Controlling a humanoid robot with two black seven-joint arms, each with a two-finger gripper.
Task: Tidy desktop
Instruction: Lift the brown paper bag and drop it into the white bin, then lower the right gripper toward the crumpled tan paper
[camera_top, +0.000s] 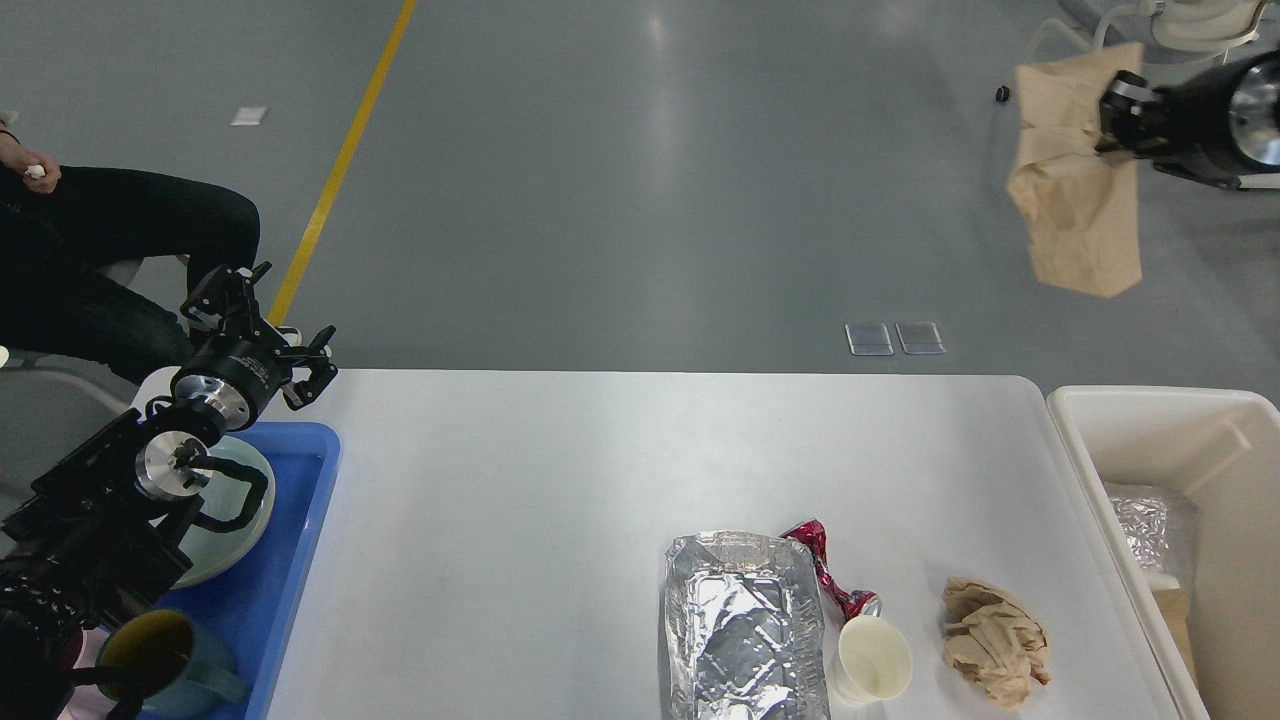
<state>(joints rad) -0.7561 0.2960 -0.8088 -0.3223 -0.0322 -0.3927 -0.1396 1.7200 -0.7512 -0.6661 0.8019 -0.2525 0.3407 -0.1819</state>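
The white desktop (560, 480) fills the lower part of the head view. On its near right lie a crumpled foil tray (740, 625), a red wrapper (828, 570), a white paper cup (872, 660) and a crumpled brown paper ball (996, 640). My right gripper (1108, 120) is at the upper right, high above the floor, shut on a brown paper bag (1080, 200) that hangs down from it. My left gripper (270, 310) is open and empty above the table's far left corner, over the blue tray (295, 540).
The blue tray holds a pale plate (232, 520) and a teal mug (170, 660). A white bin (1170, 440) with foil and paper inside stands at the table's right edge. A seated person (110, 250) is at the far left; a chair is at the top right.
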